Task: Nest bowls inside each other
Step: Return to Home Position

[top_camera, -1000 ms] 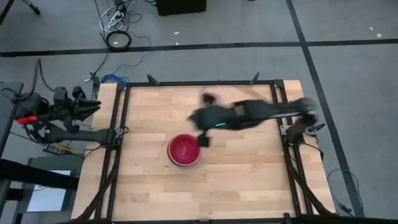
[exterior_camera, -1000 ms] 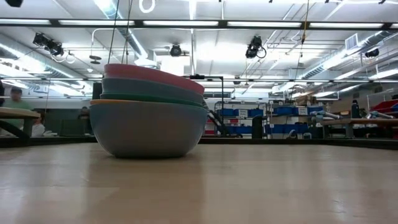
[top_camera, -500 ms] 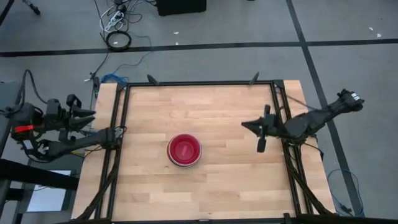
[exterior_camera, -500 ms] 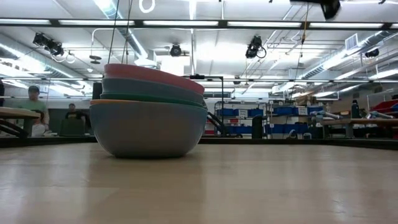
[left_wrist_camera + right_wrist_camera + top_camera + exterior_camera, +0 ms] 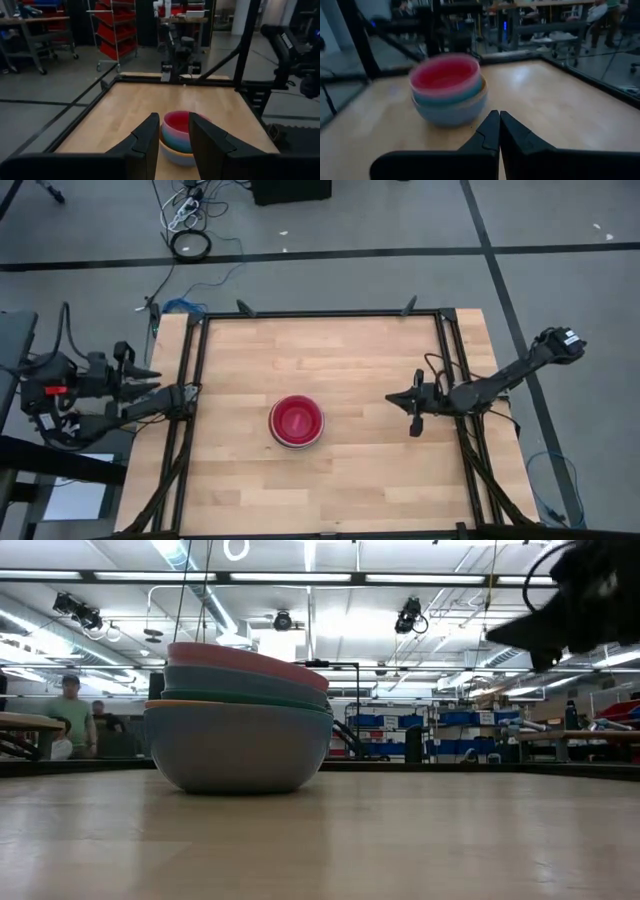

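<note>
- Wooden table (image 5: pixel 350 350) with a black rail (image 5: pixel 320 313) around it, on a grey floor.
- right gripper (image 5: pixel 499 122): fingers pressed together, nothing between them. It hangs over the table's right part, just inside the rail, tips aimed at the bowls.
- bowls (image 5: pixel 296 422): one nested stack, upright on the wood, straight ahead of the right gripper's tips. There is a clear gap and no contact. It sits between both grippers, nearer the right one.
- Stack layers that show: magenta-red innermost, then a pink rim, teal, a thin yellow-orange rim, and light blue outermost, resting on the table. Cannot tell what else sits hidden inside.
- left gripper (image 5: pixel 173 120): fingers parted, empty. It is off the table, past the left rail, facing the stack. The stack shows through the gap between its fingers, well apart from them.
- Low view: a dark blurred arm part (image 5: pixel 580 590) at upper right, above the height of the stack's top rim.
- Far behind the grippers: shelving (image 5: pixel 112 30), workbenches, ceiling lights, and people (image 5: pixel 72 715) beyond the table's far edge.
</note>
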{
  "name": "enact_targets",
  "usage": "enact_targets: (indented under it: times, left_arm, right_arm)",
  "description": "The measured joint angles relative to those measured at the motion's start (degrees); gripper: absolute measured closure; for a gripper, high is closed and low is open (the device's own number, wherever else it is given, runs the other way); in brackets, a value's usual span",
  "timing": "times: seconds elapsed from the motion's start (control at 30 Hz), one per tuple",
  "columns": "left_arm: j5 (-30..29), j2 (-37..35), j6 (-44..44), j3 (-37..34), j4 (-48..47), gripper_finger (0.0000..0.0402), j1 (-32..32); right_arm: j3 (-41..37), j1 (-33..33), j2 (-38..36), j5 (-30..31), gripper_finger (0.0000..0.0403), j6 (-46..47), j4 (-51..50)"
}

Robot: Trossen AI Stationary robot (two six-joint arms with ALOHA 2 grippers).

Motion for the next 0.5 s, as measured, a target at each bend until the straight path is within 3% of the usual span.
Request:
enact_targets:
  times: [0.2, 0.5]
  left_arm:
    - [0.16, -0.21, 2.08, -1.48, -0.77, 0.0289, 1.11]
    - [1.79, -0.25, 4.93, -9.83, 0.84, 0.0289, 1.19]
  right_arm:
    - [-2.46, -2.71, 1.18, 0.24, 0.0403, -1.11, 0.40]
    - [-2.49, -5.38, 1.83, 0.17, 0.0403, 0.28, 0.57]
